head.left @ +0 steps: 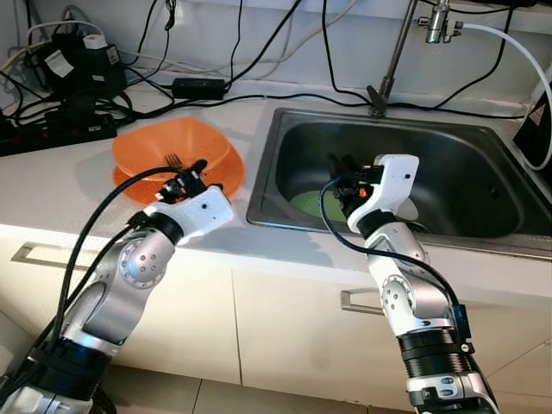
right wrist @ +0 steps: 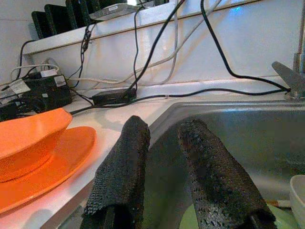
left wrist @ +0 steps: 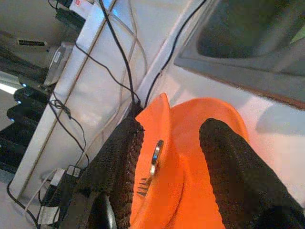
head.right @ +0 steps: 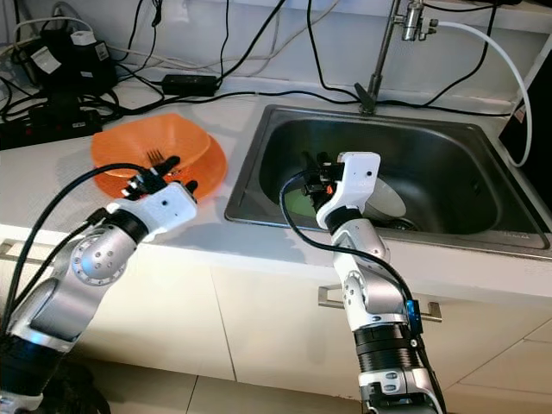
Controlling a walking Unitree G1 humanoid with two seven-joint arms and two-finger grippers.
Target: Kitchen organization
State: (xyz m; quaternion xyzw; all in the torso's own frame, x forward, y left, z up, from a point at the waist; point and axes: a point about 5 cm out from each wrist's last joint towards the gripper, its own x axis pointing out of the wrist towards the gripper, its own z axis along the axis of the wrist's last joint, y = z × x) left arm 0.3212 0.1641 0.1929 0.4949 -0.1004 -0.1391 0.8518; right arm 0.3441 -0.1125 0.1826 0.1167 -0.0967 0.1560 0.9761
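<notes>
grippers first: our left gripper (left wrist: 167, 157) hangs open at the near rim of the orange bowl (head.left: 177, 148), empty; a fork (left wrist: 151, 166) lies inside the bowl, which stands on an orange plate (right wrist: 45, 164). our right gripper (right wrist: 162, 157), parted and holding nothing, hovers over the sink (head.left: 483, 147), with a green plate (head.left: 312, 203) and a white dish (head.right: 384, 203) in the basin. we judge sorting barely begun: dishes remain in the sink. the left wrist view shows the fork plainly; from the head, the faucet (head.left: 392, 56) stands at about one o'clock.
</notes>
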